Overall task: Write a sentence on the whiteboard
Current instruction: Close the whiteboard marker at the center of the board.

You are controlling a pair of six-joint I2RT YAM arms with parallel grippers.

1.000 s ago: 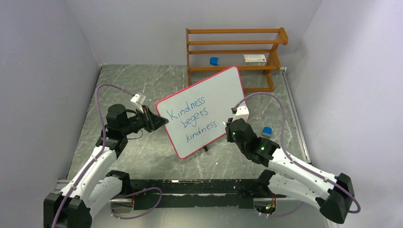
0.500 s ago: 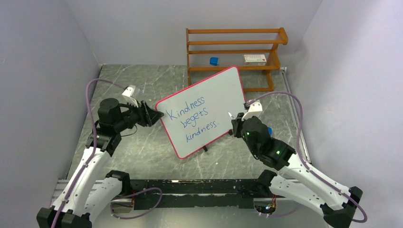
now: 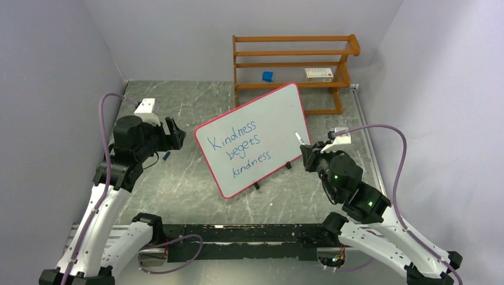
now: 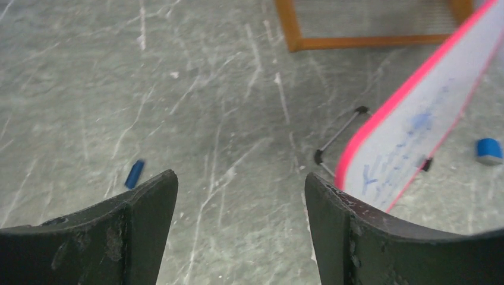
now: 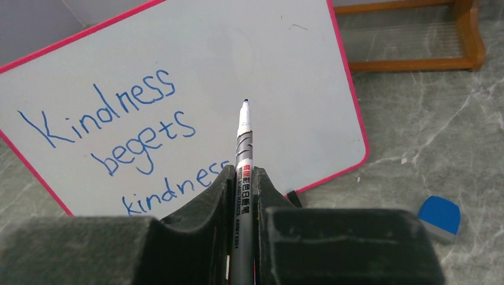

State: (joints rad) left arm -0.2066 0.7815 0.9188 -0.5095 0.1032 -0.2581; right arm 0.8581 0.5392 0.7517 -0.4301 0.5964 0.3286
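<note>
The left hand (image 4: 241, 190) stands wide open, gripping nothing, clear of the red-pink rim of the whiteboard (image 3: 270, 113). The right hand (image 5: 242, 175) is clamped on a slim marker (image 5: 243, 133), tip toward the board. The whiteboard sits tilted at frame centre on the grey veined tabletop (image 3: 178, 178), bearing the sentence (image 3: 241, 148) in thin blue cursive.

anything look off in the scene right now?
Minor only: a small blue cap lies loose on the table left of the whiteboard, and a blue-and-grey block right of it. The whiteboard stands skewed to the table edges. Nothing spilled or broken.
</note>
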